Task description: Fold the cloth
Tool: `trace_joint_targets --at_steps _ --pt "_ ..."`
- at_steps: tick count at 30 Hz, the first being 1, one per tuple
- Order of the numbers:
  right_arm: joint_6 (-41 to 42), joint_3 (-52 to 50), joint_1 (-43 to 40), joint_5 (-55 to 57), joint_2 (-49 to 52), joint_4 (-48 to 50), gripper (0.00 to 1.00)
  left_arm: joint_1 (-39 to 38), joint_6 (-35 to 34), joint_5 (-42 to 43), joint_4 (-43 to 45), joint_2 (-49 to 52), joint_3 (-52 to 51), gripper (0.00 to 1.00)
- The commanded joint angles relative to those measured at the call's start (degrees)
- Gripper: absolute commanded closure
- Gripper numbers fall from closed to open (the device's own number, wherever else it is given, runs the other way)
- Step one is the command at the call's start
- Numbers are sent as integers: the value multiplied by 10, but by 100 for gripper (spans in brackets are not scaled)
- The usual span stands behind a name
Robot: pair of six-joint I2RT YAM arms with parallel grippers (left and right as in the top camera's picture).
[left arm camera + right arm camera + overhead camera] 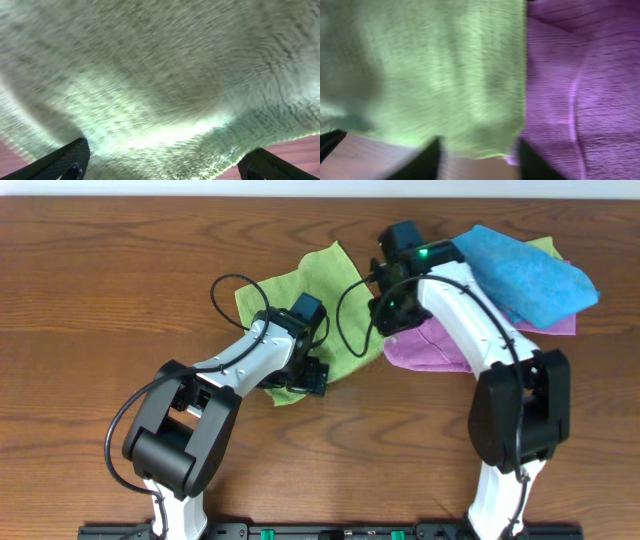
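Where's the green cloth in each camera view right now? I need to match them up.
Overhead: green cloth at centre, left of the purple cloth.
Left wrist: it fills nearly the whole picture.
Right wrist: left two thirds, purple cloth alongside.
Shared landmark: wooden table, at each wrist view's bottom edge.

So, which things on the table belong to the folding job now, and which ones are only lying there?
For the job:
green cloth, in the middle

Only lying about:
blue cloth
purple cloth
yellow-green cloth, mostly hidden under the blue one
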Motion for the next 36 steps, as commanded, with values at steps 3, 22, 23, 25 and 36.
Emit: trace_joint_targets --at_steps 3,22,23,25,36 --pt "22 4 30 -4 -3 0 1 3 30 -109 -30 7 -5 5" --pt "56 4 -37 57 -3 58 1 48 35 -49 -64 7 -6 6" --pt "57 4 -37 57 -3 61 1 43 35 -36 -64 7 -6 6" --pt "57 4 -36 57 -3 66 1 32 35 -21 -64 7 -6 6" --pt "34 4 -36 13 -3 93 1 -52 31 86 -102 7 -6 14"
